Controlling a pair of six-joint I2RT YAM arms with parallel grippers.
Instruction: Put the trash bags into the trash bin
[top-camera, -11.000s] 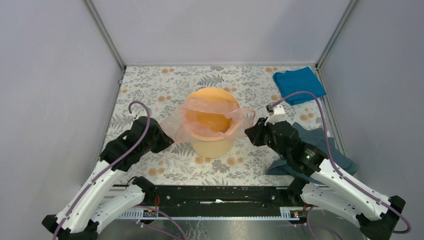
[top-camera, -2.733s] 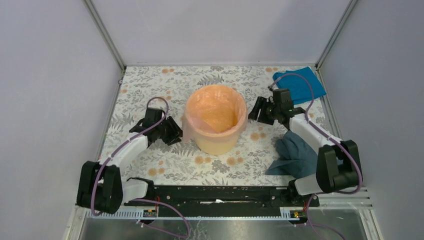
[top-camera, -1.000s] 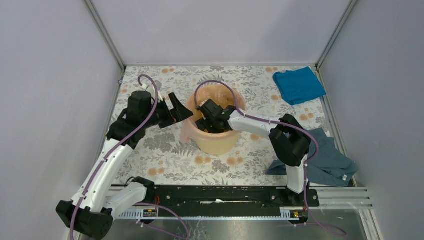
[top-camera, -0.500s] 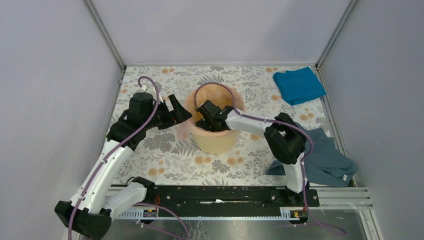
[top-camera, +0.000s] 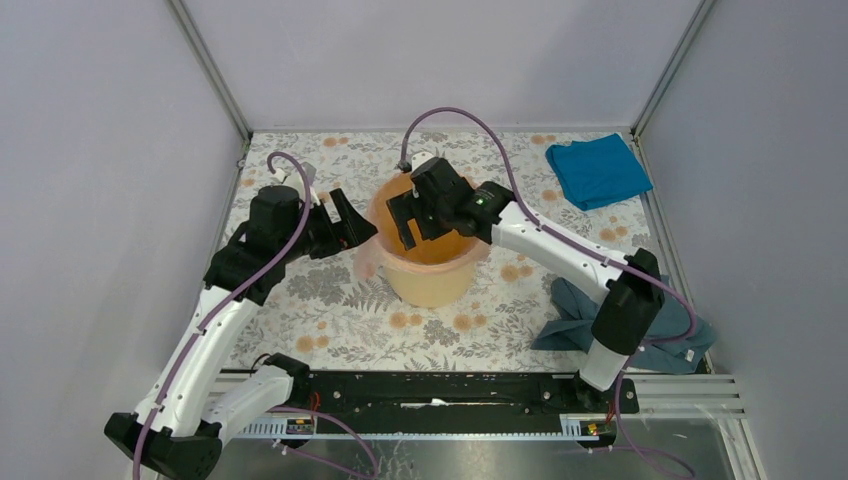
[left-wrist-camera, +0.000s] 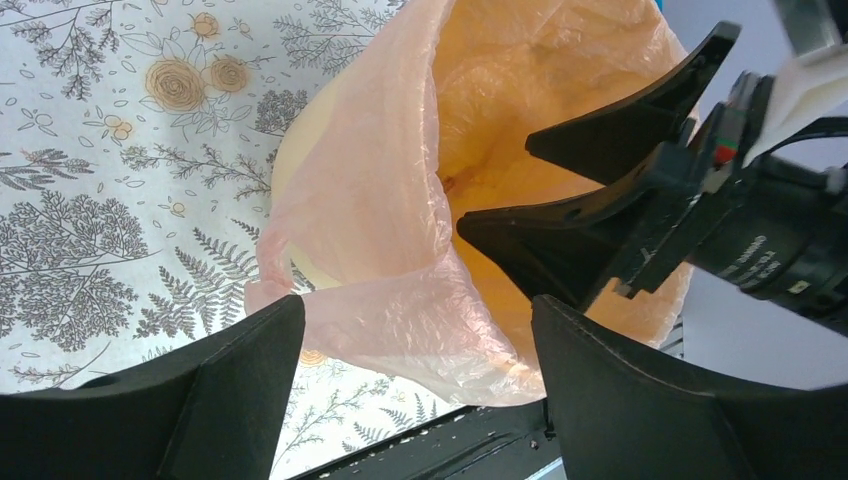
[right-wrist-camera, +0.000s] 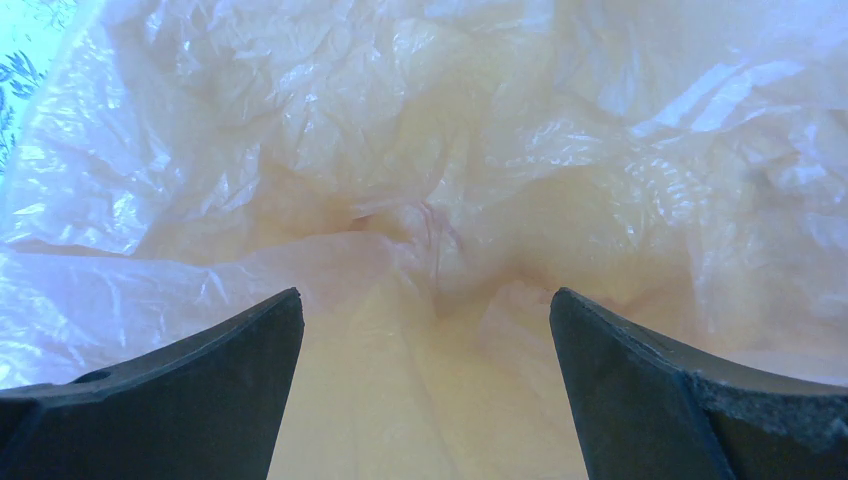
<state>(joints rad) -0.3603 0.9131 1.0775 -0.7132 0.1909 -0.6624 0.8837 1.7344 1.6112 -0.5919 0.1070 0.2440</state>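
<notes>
Soft, even white light fills the top view, which is sharp throughout, with only faint shadows on the counter (top-camera: 300, 330) beside the bin (top-camera: 430, 285). In both wrist views the bag (right-wrist-camera: 420, 150) glows pale with white glare on its creases. The pincer fingers (left-wrist-camera: 230, 390) close to the lens show as dark, slightly soft shapes.

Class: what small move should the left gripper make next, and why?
Probably close the open left gripper on the loose trash bag flap before it and draw it down: that flap hangs bunched outside the trash bin rim, not snug.
</notes>
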